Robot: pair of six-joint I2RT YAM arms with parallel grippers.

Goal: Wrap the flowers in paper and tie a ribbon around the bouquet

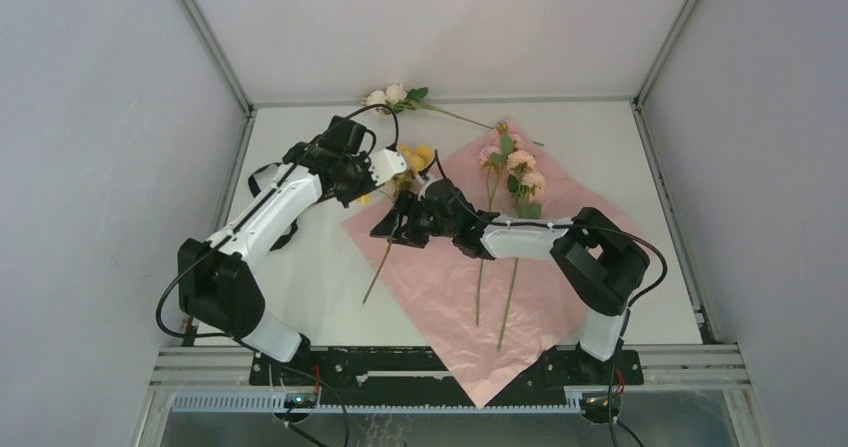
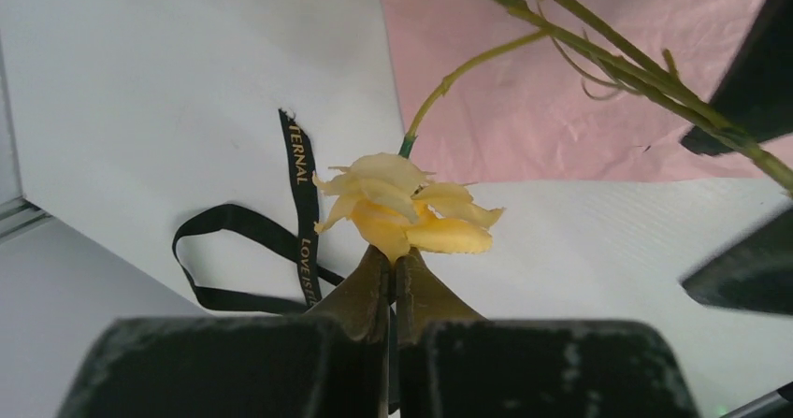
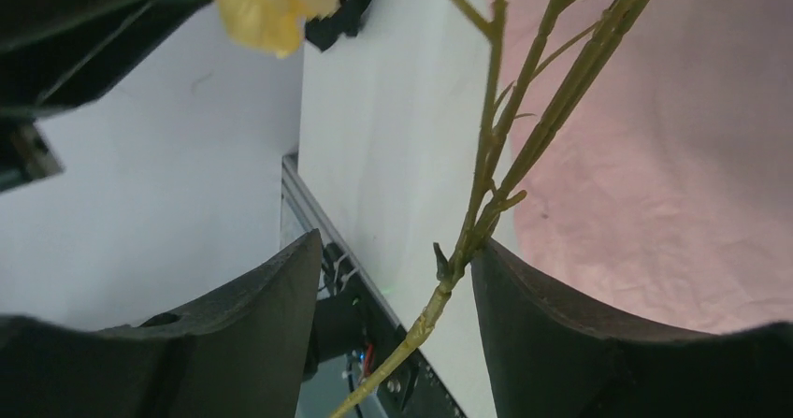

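Laying the green-stemmed yellow spray (image 2: 402,208), pinched in the left gripper (image 2: 394,261), on the crinkly pink paper (image 1: 450,297) is best done gently, its stem (image 3: 528,154) straddled by the wide-open right gripper (image 3: 395,250).

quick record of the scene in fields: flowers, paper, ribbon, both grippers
paper: pink face up, spread on the table
pink sprays: two, lying on the paper
white spray: off the paper, at the table's far edge
yellow spray: held above the table
left gripper: shut on a yellow bloom
right gripper: open, fingers either side of the yellow stem
ribbon: loose on the table, off the paper
wrapping: not yet begun
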